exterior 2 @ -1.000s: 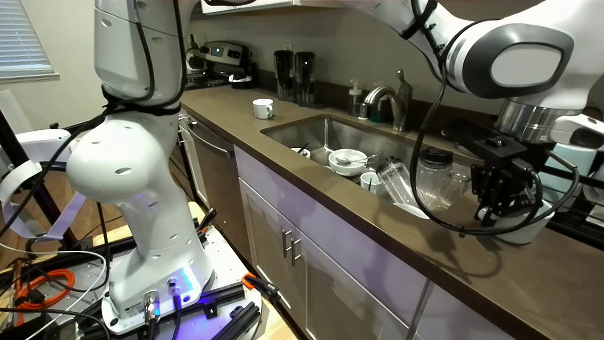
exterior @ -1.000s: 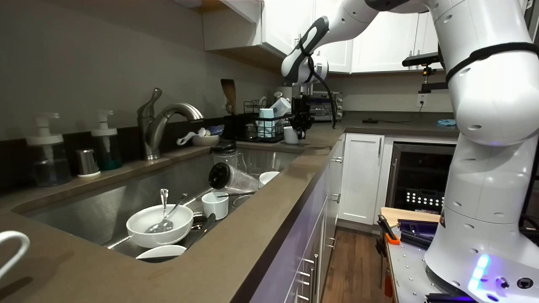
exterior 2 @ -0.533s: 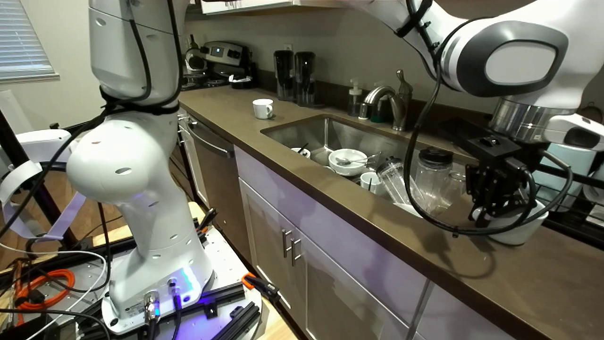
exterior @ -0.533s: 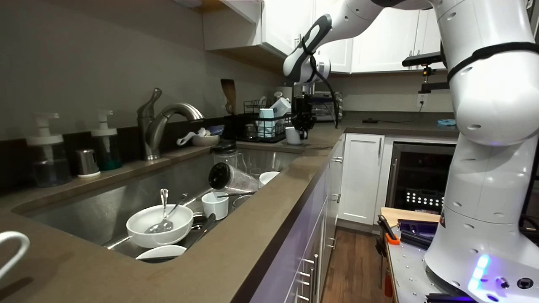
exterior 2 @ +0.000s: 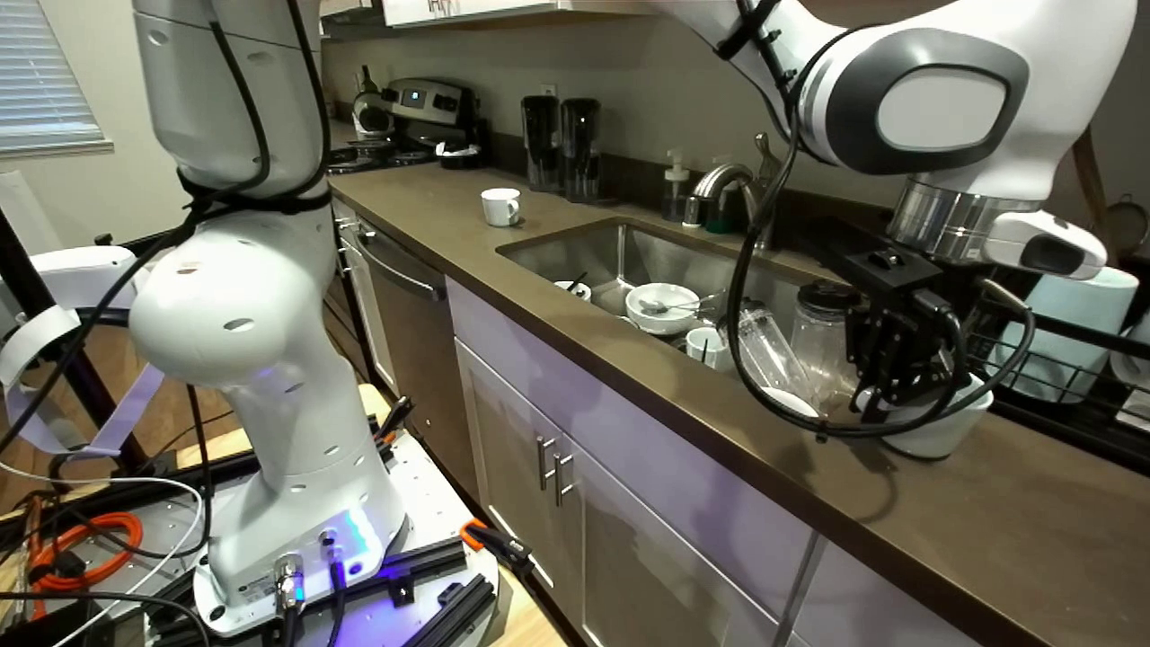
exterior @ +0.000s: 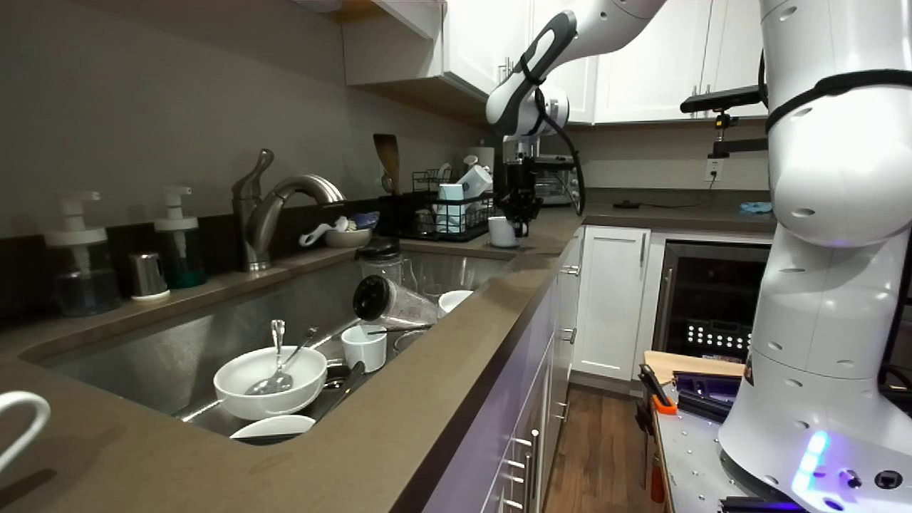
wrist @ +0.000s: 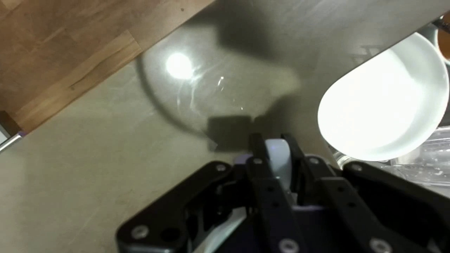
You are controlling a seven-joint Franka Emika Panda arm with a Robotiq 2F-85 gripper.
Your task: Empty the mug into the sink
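"Over at the counter (exterior 2: 1033,539), how far is the job getting?"

"Partway, I'm judging. The sink (exterior 2: 669,256), cut into it, is already holding a white bowl (exterior 2: 663,314), but nothing is being tipped above it yet."

"And the tool (wrist: 275,146)?"

"It is pinching: its fingers (wrist: 257,149) are leaving only a narrow gap, and something white is filling it."

"Part of the mug (exterior 2: 943,422)?"

"Yes. The mug is sitting on or hanging just over the counter, beyond the sink's end (I can't tell whether its base is touching), and it is looking close to upright. Another white cup (exterior 2: 500,207) is standing well apart, past the opposite end; I'm leaving that one out of it."

"So which bit is the tool gripping?"

"The handle (wrist: 280,161), going by the strip showing between the fingers. The grasp is looking done, by my reading. Bringing the mug over the sink, tipping it and letting it drain are remaining. What it is containing is hidden from us."
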